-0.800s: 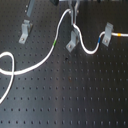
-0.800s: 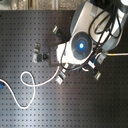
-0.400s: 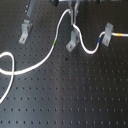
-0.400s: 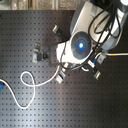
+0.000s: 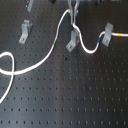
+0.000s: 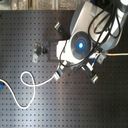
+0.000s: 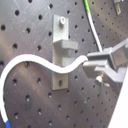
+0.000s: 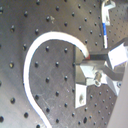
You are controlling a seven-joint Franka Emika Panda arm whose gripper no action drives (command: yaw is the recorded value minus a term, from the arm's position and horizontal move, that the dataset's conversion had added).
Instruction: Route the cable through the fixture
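Observation:
The white cable (image 5: 37,65) loops at the first exterior view's left and rises past its green-yellow band (image 5: 54,43) to my gripper (image 5: 74,19) at the top. It then drops beside the middle fixture (image 5: 72,41), curves to the right fixture (image 5: 107,35) and leaves at the right edge. In the first wrist view the gripper (image 7: 90,64) is shut on the cable (image 7: 30,61), which crosses a grey fixture (image 7: 61,55). The second wrist view shows the same grip (image 8: 92,62) and the cable arc (image 8: 37,45).
Two more grey fixtures stand at the first exterior view's left (image 5: 24,31) and top left (image 5: 31,5). The black perforated board (image 5: 75,95) carries everything. In the second exterior view the arm body (image 6: 80,44) hides the middle; the cable loop (image 6: 27,80) lies at the left.

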